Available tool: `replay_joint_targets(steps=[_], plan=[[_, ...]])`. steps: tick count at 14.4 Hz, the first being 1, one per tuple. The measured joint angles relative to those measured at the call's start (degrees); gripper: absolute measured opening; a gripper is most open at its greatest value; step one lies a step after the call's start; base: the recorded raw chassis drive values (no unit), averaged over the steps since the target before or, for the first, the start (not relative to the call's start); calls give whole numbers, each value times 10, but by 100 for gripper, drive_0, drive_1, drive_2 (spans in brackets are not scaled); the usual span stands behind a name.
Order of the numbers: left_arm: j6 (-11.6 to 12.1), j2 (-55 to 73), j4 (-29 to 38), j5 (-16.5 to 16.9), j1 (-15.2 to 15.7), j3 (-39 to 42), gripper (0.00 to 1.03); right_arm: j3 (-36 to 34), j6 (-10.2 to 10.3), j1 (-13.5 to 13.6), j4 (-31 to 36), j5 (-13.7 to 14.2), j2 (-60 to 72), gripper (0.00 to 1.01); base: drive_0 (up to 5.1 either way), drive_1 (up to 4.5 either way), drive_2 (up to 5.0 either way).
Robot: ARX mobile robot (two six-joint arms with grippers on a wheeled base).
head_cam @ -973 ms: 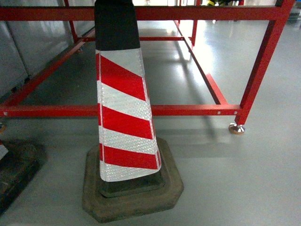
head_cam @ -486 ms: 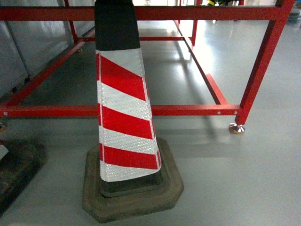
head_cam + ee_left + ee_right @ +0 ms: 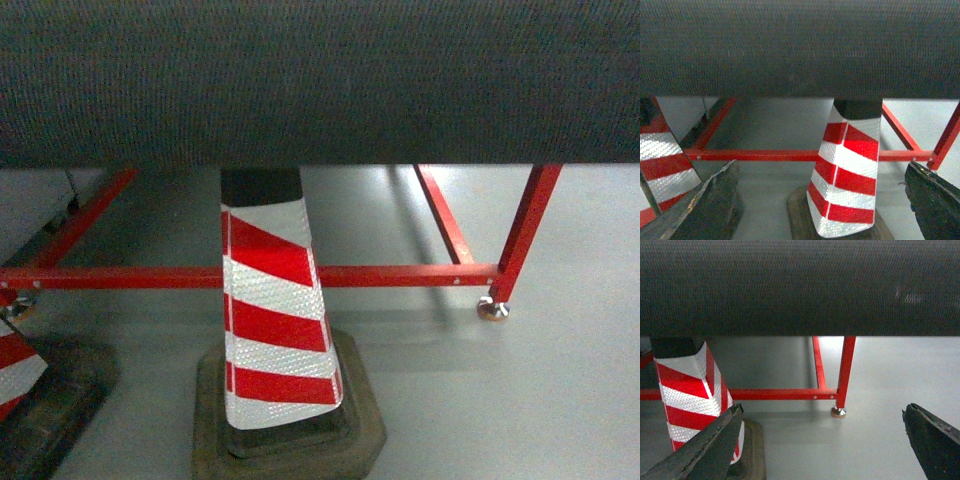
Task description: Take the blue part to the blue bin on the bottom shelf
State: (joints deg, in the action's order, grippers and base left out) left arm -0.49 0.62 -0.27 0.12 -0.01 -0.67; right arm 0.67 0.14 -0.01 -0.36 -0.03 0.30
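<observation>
We see neither the blue part nor the blue bin in any view, and the bottom shelf of the steel rack is out of sight as well; we cannot say where they lie.

What fills the head view is a red-and-white striped traffic cone [image 3: 272, 340] standing upright on its dark rubber base, on a grey floor [image 3: 520, 400]. Behind it runs the low rail of a red metal frame [image 3: 400, 274], whose corner post ends in a small silvery foot [image 3: 492, 309]. A second cone [image 3: 15, 365] shows at the left edge. A broad dark, finely textured band [image 3: 320, 80] covers the top of all three views; we cannot tell what it is.

The left gripper [image 3: 815, 210] hangs with its jaws spread wide, one dark finger at each lower corner of its wrist view, nothing between them but the cone beyond. The right gripper [image 3: 822, 450] is likewise wide apart and empty, looking at the frame's foot and bare floor.

We judge that both arms sit low and forward, held clear, because the base has not reached the rack; the task looks barely begun. Cones and frame stand close ahead, but raising the body until a table top comes into view would seem to come first.
</observation>
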Motion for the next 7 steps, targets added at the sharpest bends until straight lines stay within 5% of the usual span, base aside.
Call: replay_joint_targets(steps=[7], plan=[[3,0,0,-2,0,0,98,0,0,0,1,1,0,98,0,0,0]])
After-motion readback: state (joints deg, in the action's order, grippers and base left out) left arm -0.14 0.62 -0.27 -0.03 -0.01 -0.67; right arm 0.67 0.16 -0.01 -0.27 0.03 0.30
